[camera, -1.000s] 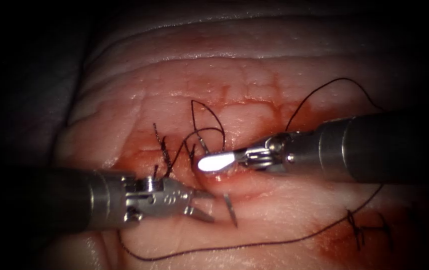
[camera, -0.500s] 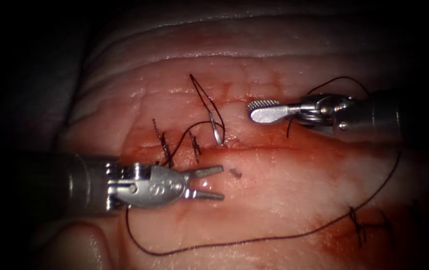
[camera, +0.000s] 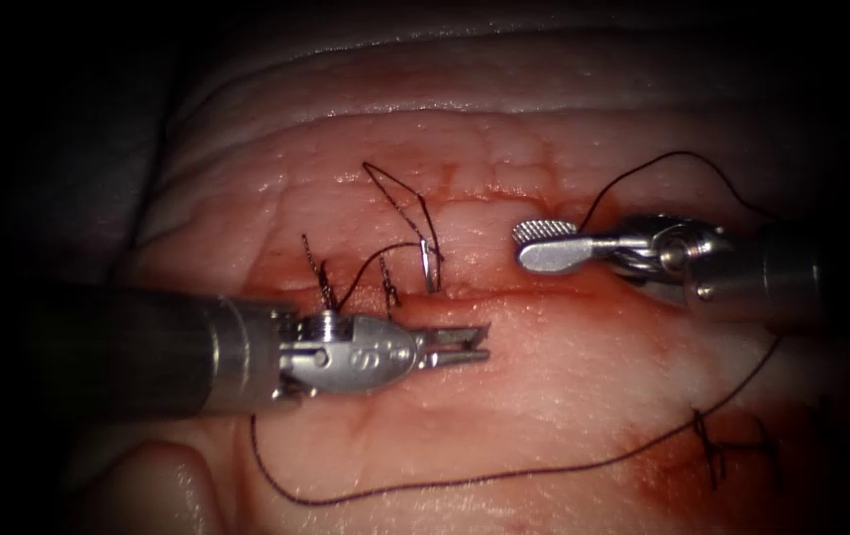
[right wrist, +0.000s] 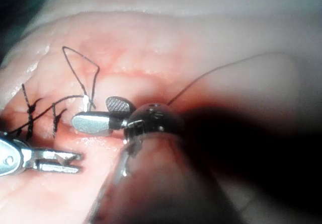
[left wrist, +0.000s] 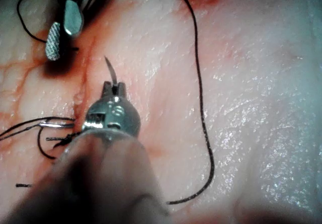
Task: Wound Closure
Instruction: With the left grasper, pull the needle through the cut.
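Endoscope view: left hand (camera: 475,342) is clamped on the needle (camera: 429,263) near its tip, where it comes up out of the tissue (camera: 564,396) just at the hand's fingertips. The needle's tail stands out of the tissue across the cut (camera: 564,290) from that hand, so its long axis crosses the cut with the mid-curve buried. Right hand (camera: 539,245) is open, holds nothing and sits beside the tail, apart from it. Thread (camera: 504,476) trails from the tail.

Left wrist view: left hand (left wrist: 113,87) grips the needle (left wrist: 111,72), the tip poking past its jaws toward the right hand (left wrist: 63,32).

Right wrist view: right hand (right wrist: 93,112) gapes, with the tail (right wrist: 90,102) just off its fingertips. Left hand (right wrist: 75,162) is the one nearer the tip.
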Controlling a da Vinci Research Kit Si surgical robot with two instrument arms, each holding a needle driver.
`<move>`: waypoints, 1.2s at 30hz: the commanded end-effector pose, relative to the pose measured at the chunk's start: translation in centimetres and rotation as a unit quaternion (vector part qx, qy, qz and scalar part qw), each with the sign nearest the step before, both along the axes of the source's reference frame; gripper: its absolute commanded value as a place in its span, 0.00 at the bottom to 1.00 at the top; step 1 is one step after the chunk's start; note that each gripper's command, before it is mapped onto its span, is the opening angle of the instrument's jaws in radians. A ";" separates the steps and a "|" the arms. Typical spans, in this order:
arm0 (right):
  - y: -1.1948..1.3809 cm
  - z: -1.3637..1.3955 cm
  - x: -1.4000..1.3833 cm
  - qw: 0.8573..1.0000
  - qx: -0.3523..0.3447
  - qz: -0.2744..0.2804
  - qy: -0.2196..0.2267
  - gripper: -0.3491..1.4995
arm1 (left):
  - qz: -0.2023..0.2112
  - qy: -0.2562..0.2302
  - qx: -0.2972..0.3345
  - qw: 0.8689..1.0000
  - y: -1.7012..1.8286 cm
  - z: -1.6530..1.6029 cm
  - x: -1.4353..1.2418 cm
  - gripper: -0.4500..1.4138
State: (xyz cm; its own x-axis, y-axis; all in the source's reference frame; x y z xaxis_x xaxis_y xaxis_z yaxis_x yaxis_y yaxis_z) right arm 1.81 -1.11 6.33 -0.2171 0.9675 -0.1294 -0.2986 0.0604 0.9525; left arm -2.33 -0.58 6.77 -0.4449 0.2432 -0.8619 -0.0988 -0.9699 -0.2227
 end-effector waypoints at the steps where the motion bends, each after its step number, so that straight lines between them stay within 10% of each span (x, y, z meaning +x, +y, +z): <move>1: -0.14 -0.01 0.03 1.000 -0.012 -0.016 0.010 0.41 | -0.002 -0.017 0.033 0.999 0.00 -0.01 -0.02 0.00; 9: -0.36 -0.18 0.08 0.991 -0.102 -0.078 0.024 0.52 | -0.033 -0.101 0.176 0.979 0.15 -0.24 0.07 0.00; 13: -0.46 -0.26 0.18 0.974 -0.198 -0.108 0.009 0.48 | -0.053 -0.155 0.307 0.938 0.28 -0.37 0.14 0.00; 14: -0.48 -0.26 0.23 0.958 -0.252 -0.130 -0.025 0.47 | -0.060 -0.192 0.373 0.906 0.37 -0.43 0.20 0.00; 15: -0.48 -0.26 0.23 0.958 -0.252 -0.130 -0.025 0.47 | -0.060 -0.192 0.373 0.906 0.37 -0.43 0.20 0.00; 20: -0.56 -0.26 0.43 0.924 -0.343 -0.150 -0.073 0.46 | -0.060 -0.287 0.488 0.822 0.63 -0.59 0.43 0.00; 32: -0.53 -0.04 0.81 0.904 -0.372 -0.172 -0.122 0.50 | -0.043 -0.317 0.507 0.801 0.60 -1.00 0.63 0.00; 36: -0.61 0.13 0.82 0.897 -0.372 -0.195 -0.140 0.35 | -0.039 -0.323 0.468 0.822 0.50 -1.26 0.73 0.00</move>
State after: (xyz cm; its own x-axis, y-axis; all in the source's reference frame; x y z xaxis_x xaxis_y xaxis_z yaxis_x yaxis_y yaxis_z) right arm 2.58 -1.66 6.37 0.2550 0.5865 -0.7688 -0.3397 0.7987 0.4967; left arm -1.55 -0.07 5.46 0.0803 0.9406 -0.3299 0.2820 -0.3389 -0.8976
